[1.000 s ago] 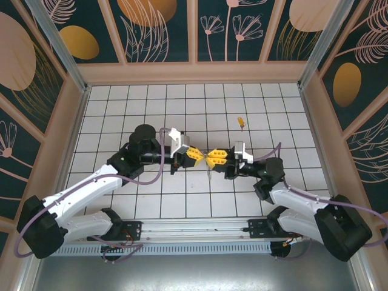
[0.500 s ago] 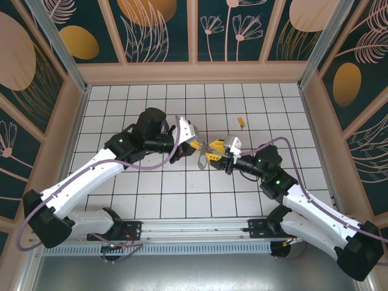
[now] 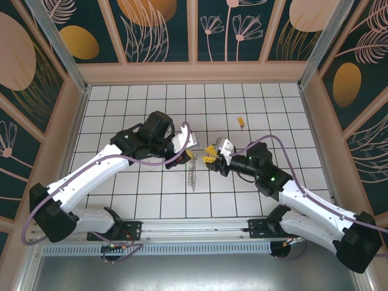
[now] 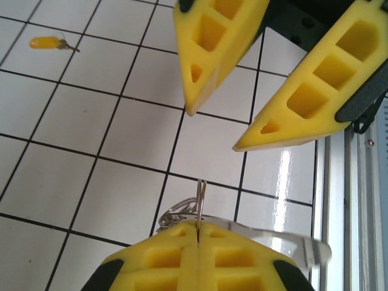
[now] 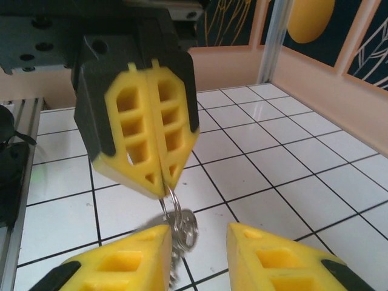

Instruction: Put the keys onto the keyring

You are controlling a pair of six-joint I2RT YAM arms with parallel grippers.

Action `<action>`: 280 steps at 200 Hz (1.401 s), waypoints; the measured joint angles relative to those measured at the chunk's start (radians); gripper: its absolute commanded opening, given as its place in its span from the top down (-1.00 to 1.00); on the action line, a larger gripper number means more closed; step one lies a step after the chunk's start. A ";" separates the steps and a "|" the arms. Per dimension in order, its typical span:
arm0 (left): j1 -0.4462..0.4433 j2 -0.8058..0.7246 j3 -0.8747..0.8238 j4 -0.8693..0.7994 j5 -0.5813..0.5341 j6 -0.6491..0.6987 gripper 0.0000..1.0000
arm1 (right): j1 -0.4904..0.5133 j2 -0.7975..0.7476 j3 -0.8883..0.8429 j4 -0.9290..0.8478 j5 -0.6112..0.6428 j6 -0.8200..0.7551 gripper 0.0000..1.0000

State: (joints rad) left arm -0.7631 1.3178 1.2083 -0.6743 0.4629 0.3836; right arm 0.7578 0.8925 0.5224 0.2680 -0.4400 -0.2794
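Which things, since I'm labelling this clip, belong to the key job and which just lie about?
Job: keyring pinched in left pincer; orange-headed key lying apart; open right pincer.
Just there: tiled floor; patterned walls.

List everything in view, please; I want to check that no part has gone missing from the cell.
tiled table: one, white with dark grid lines, under everything.
wall panels: several, dark teal with orange and pink plant patterns, around the far and side edges.
key: one, orange-yellow head, lying flat on the table, right of centre, apart from both grippers.
keyring: one, silver-grey metal, hanging above mid-table, pinched at its top.
left gripper: one, yellow fingers, shut on the keyring.
right gripper: one, yellow fingers, open, facing the left gripper close by.
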 measured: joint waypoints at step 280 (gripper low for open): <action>-0.024 0.013 -0.001 -0.013 0.018 0.009 1.00 | 0.009 0.115 0.051 -0.007 -0.117 -0.055 0.52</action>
State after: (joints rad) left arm -0.7876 1.3308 1.2072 -0.6868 0.4808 0.3927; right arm 0.7670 1.0073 0.5735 0.2611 -0.5575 -0.3344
